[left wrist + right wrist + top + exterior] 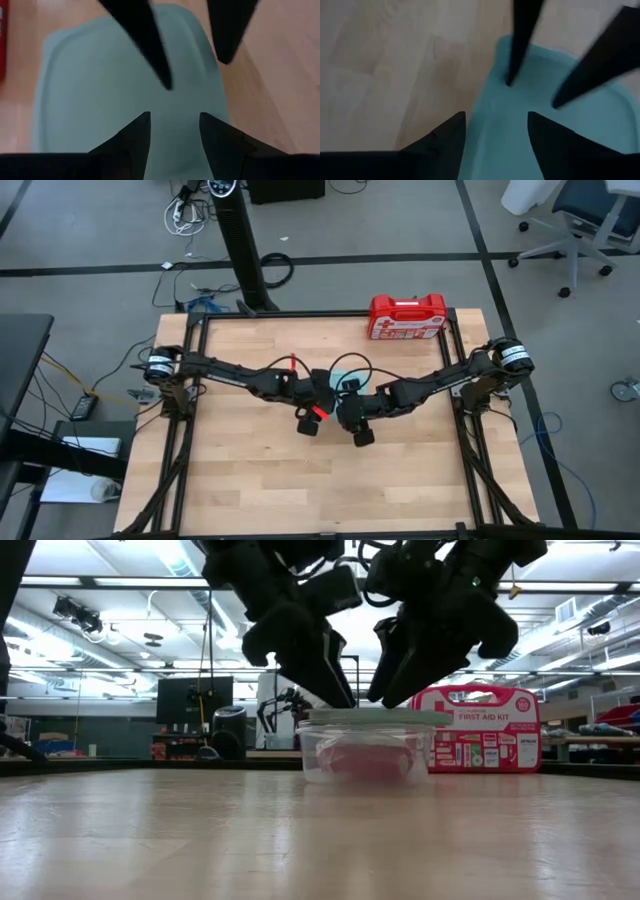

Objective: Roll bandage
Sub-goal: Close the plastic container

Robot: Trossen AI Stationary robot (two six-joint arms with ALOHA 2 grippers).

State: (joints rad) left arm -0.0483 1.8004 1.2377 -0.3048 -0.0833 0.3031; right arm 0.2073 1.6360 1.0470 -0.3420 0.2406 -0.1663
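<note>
Nearest, bare wooden table (300,840). Mid-table: clear container (365,755) closed by a pale blue lid (125,90); inside, a red mass, probably the bandage (365,760), seen through the wall, already in a compact lump. Directly above the lid, left gripper (172,132) and right gripper (495,132), tips converging from opposite sides and pointing down; both sets of jaws parted by a moderate gap, nothing held, the lid visible between the fingers. Contact with the lid not resolvable. Behind, first-aid case (407,317) standing at the far table edge, well apart.

Step in hand, as judged: lid work on the container, to reach or seal the bandage. Best done with one gripper steadying the container wall while the other takes the lid rim at a corner; vertical motion advisable, since the light container may slide or tip.
</note>
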